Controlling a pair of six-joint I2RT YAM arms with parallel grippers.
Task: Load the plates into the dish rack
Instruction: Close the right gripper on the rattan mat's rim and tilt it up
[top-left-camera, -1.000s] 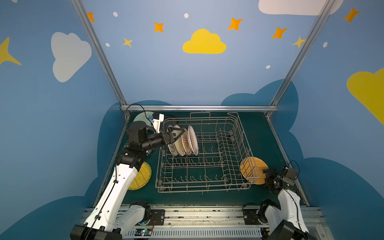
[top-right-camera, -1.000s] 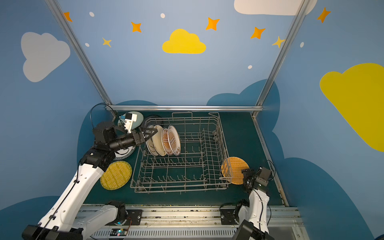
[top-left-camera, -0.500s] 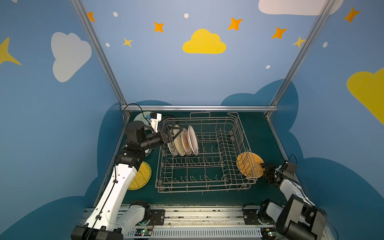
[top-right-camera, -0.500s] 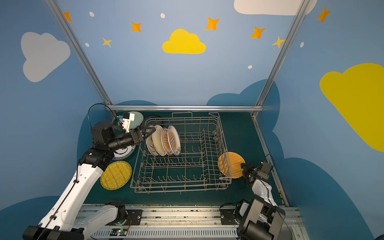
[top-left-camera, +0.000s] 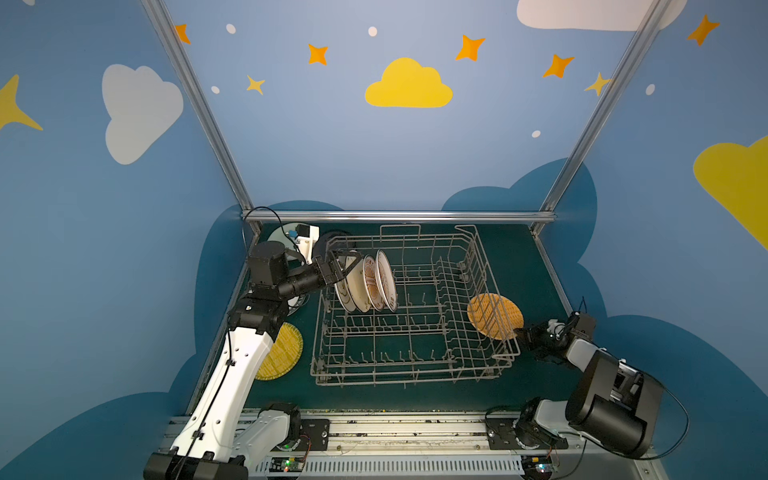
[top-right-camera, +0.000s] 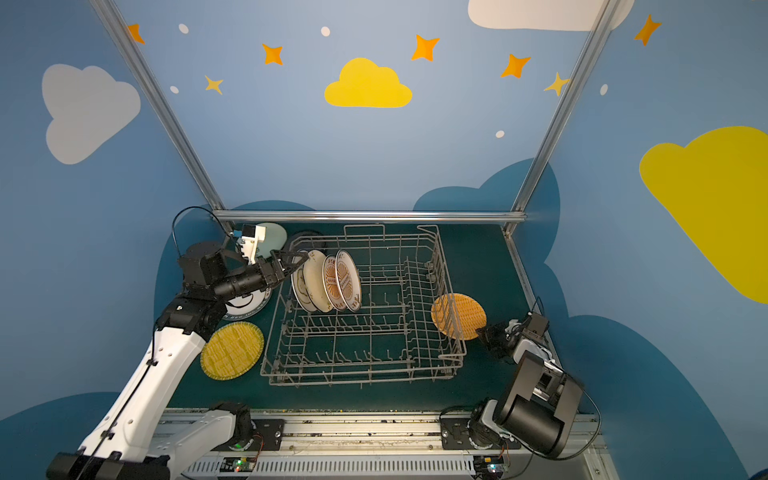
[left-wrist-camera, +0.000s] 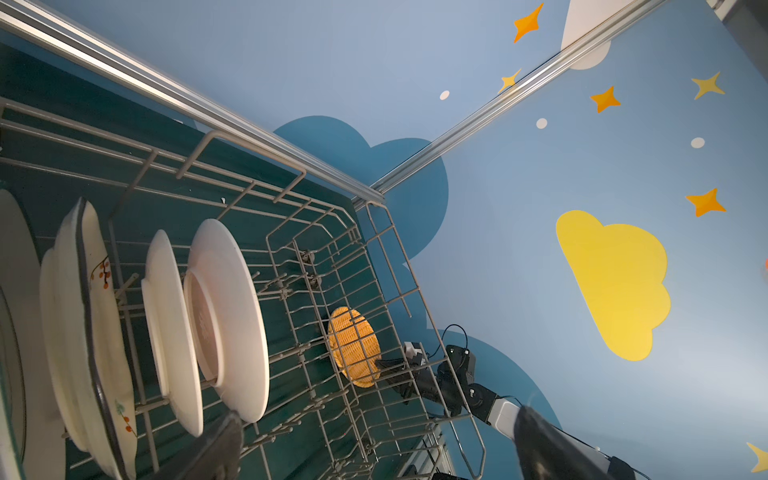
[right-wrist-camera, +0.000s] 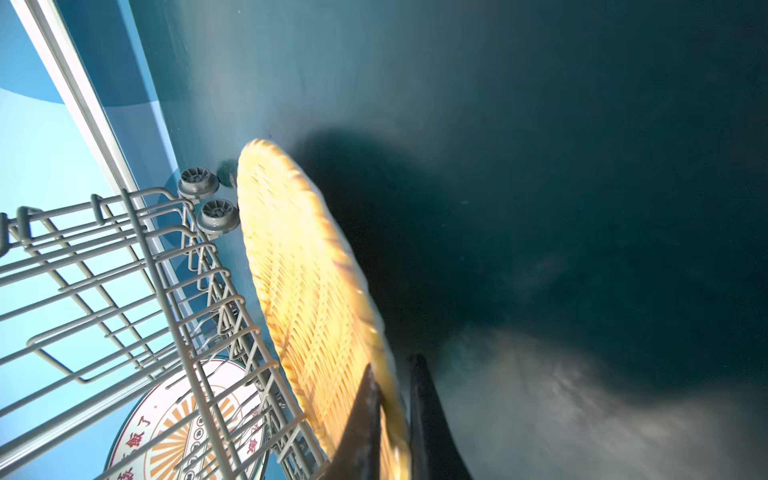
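Right gripper (right-wrist-camera: 392, 370): jaws pressed together on the near rim of a yellow woven plate (top-left-camera: 494, 316). The plate stands on edge, tilted, just outside the right wall of the dish rack (top-left-camera: 395, 376); whether it touches the wall is unclear.

Left gripper (top-right-camera: 297, 262): jaws spread wide, at the rack's far-left corner, beside the row of standing plates (top-right-camera: 328, 284) and holding none.

Second woven plate (top-left-camera: 282, 353): flat, outside the rack's left wall.

Lettered-rim plate (top-right-camera: 245, 307): also left of the rack, under the left arm.
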